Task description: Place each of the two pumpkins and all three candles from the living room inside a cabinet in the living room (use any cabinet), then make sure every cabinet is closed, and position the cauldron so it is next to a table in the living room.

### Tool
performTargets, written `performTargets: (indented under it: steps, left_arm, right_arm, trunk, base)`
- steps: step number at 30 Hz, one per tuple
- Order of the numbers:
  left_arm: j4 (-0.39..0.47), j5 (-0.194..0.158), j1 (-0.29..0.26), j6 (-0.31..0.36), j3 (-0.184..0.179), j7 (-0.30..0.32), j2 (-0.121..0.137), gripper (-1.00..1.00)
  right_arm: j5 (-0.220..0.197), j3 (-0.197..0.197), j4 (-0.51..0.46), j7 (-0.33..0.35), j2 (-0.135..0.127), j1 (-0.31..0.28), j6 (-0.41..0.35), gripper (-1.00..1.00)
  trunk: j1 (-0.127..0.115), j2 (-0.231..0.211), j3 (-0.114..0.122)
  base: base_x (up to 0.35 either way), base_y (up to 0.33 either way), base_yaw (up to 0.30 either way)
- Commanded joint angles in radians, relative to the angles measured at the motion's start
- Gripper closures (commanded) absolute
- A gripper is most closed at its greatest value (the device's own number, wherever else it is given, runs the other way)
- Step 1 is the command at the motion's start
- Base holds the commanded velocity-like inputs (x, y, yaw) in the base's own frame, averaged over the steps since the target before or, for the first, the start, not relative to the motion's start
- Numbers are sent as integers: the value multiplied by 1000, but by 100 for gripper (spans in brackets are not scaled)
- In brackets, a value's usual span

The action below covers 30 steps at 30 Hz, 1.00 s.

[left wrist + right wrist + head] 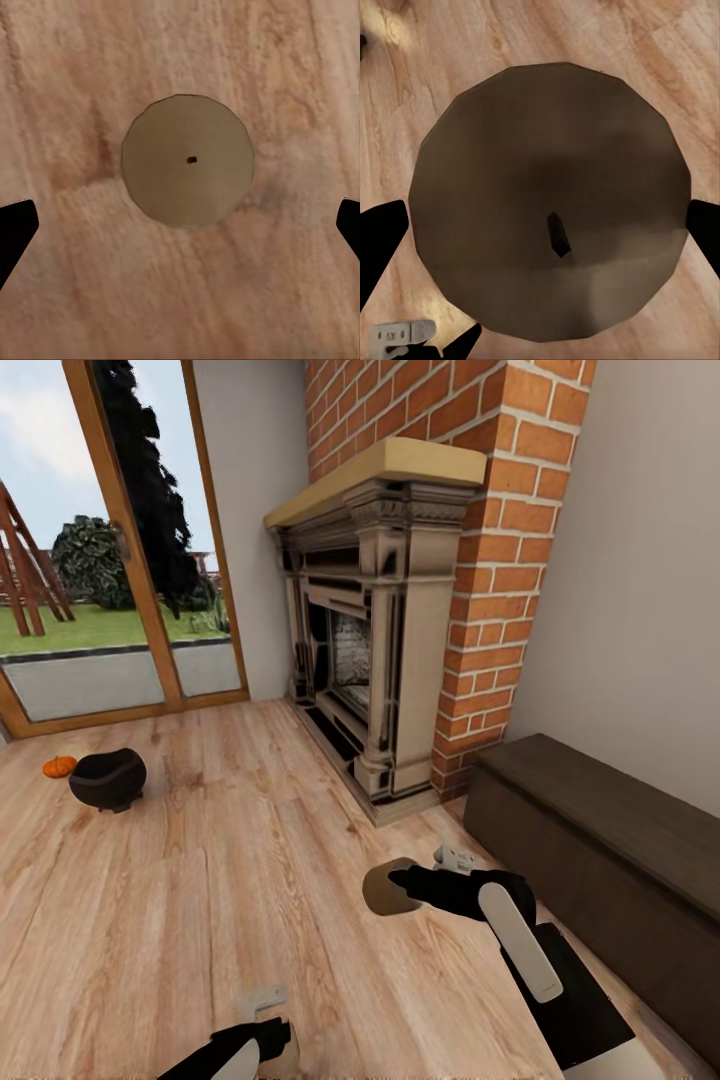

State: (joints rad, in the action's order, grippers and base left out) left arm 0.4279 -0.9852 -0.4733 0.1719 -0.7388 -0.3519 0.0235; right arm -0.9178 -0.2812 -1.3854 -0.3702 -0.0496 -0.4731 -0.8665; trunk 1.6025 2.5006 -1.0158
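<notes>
a candle (551,199) sits between my right fingers (379,244), seen top-down, its dark wick near the middle; the black tips stand at either flank of it, so i judge my right gripper (400,887) closed on it and carrying it above the wood floor (220,880). a second candle (187,160) shows beyond my left gripper (180,232), whose tips are spread wide; whether that one rests on the planks or in my grip i cannot tell. the cabinet (600,840), long and dark brown, lies just to my right, its visible faces plain. further off, the cauldron (108,778) squats by the glass door (120,560), with a pumpkin (59,766) just beside it. the brick fireplace (390,620) stands between. the risk: the smooth round candle could slip from a two-point pinch as i swing, and no cabinet is open to take it.
</notes>
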Motion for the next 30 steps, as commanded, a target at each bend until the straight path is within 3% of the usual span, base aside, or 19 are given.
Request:
performTargets:
  steps: [1,7,30]
  left_arm:
    - [3,-5,-1,3,-10,-8,0,-100]
    - [3,-4,-1,1,-58,-9,-9,-100]
    - [4,-6,-1,0,-69,-9,-10,-100]
  right_arm:
    - [-11,-2,-1,-10,-1,-1,0,100]
    - [-11,-3,4,-10,0,-1,1,100]
    - [-10,-4,5,-10,3,-1,2,100]
  trunk:
    - [0,1,-5]
    - [2,1,-17]
    - [2,1,-17]
  base:
    - [0,0,0]
    - [0,0,0]
    - [53,6,0]
